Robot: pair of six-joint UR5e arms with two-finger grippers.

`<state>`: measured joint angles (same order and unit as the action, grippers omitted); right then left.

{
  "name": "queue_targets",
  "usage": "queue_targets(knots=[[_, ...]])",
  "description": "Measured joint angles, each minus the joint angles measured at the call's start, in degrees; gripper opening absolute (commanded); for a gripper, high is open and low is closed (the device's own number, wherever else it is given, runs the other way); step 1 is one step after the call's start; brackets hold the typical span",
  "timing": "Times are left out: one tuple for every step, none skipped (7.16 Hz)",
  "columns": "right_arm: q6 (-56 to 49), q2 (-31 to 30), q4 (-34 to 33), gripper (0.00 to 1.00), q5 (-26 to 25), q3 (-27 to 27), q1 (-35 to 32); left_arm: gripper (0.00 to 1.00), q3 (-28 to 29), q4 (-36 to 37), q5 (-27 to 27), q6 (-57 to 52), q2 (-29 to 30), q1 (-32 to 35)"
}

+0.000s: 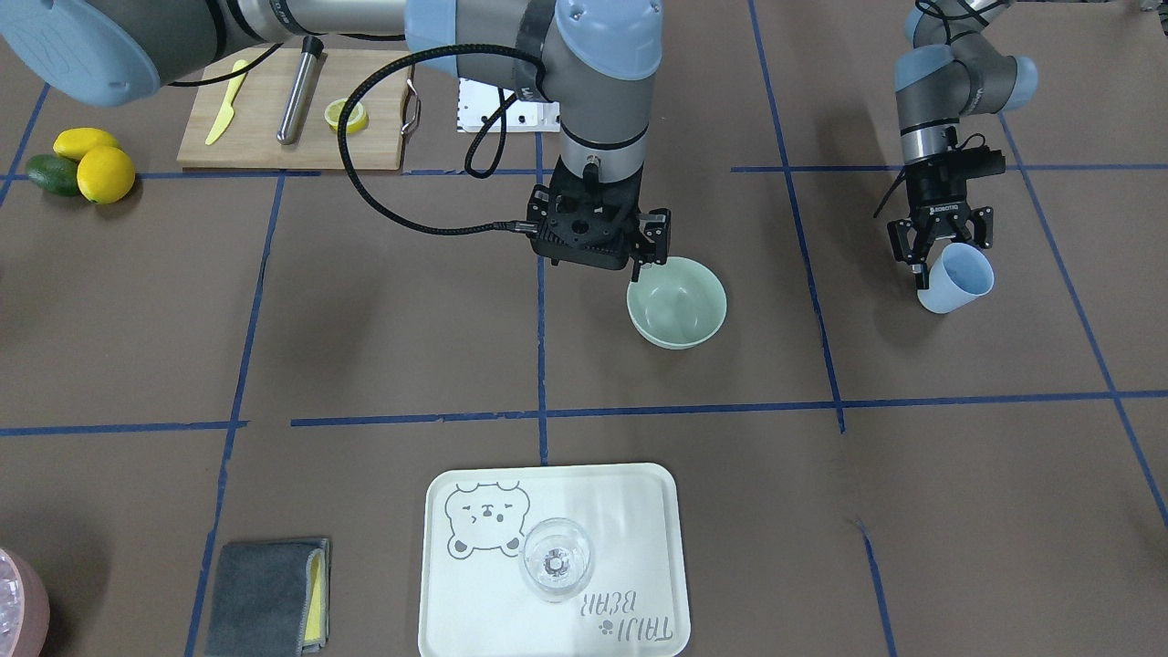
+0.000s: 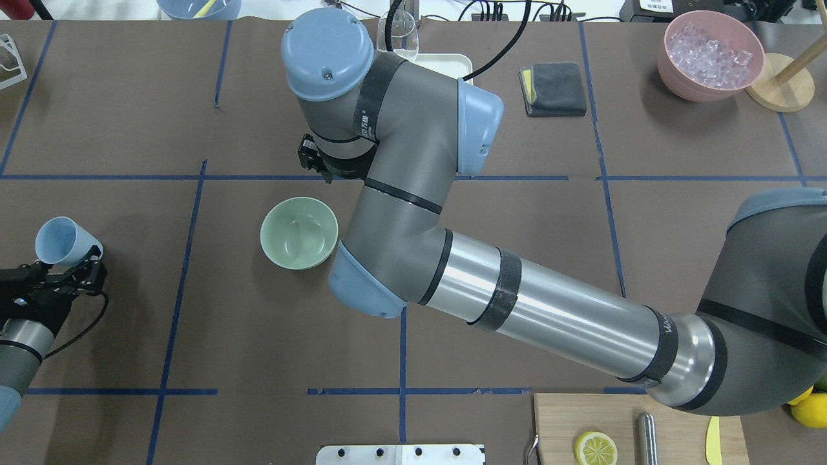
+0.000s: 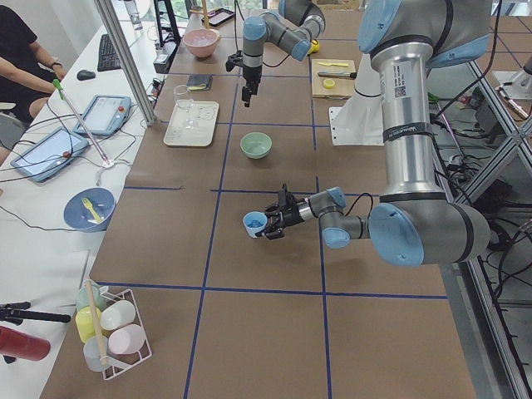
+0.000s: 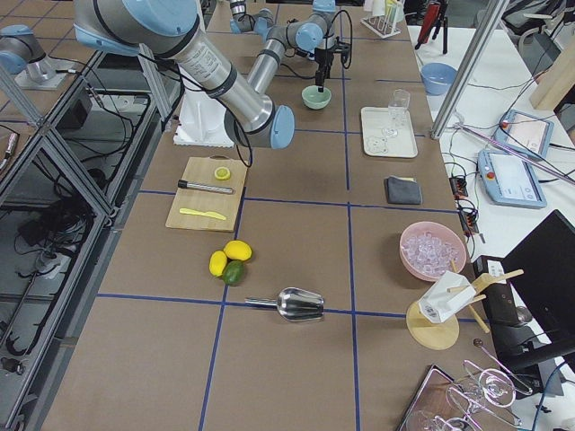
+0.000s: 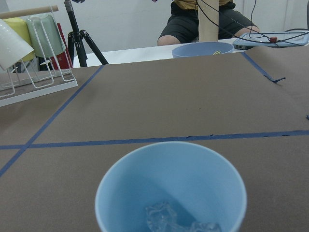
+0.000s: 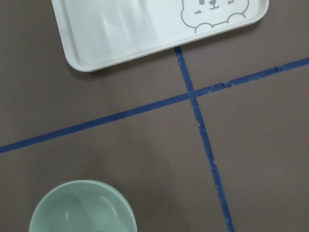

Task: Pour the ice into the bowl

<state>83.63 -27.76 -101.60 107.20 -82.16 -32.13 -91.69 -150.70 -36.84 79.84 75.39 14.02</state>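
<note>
The left claw (image 1: 947, 251) is closing on the light blue cup (image 1: 958, 278), which is tipped over a bit. A few bits of ice (image 5: 166, 217) sit in the cup. The green bowl (image 1: 680, 342) stands on the desk (image 1: 365, 319), well apart from the cup. The right claw (image 1: 630, 255) hangs just over the bowl's edge. I cannot tell how wide it is.

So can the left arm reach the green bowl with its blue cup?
Probably yes: only bare table lies between cup and bowl, though the right claw sits by the bowl's rim.
</note>
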Motion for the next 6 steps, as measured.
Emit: queue_targets(knots=[[-0.03, -0.47, 0.00, 1.00, 0.02, -0.46, -0.03, 0.01, -0.39, -2.29, -0.04, -1.83, -0.16, 0.46], [-0.10, -1.69, 0.02, 1.00, 0.04, -1.92, -0.10, 0.00, -0.93, -5.47, -0.06, -5.11, -0.33, 1.16], [-0.56, -4.19, 0.03, 1.00, 0.10, -4.84, -0.25, 0.00, -1.61, -8.39, -0.11, -8.65, -0.34, 2.15], [-2.03, -8.46, 0.02, 1.00, 0.21, -9.51, -0.69, 0.00, -2.97, -9.92, -0.18, -11.69, -0.16, 2.89], [-4.25, -13.48, 0.01, 1.00, 0.33, -14.73, -1.34, 0.00, -5.08, -10.54, -0.20, -16.17, 0.12, 3.23], [-7.00, -18.59, 0.02, 1.00, 0.41, -19.85, -2.17, 0.00, -6.95, -10.75, -0.18, -21.92, 0.56, 3.34]])
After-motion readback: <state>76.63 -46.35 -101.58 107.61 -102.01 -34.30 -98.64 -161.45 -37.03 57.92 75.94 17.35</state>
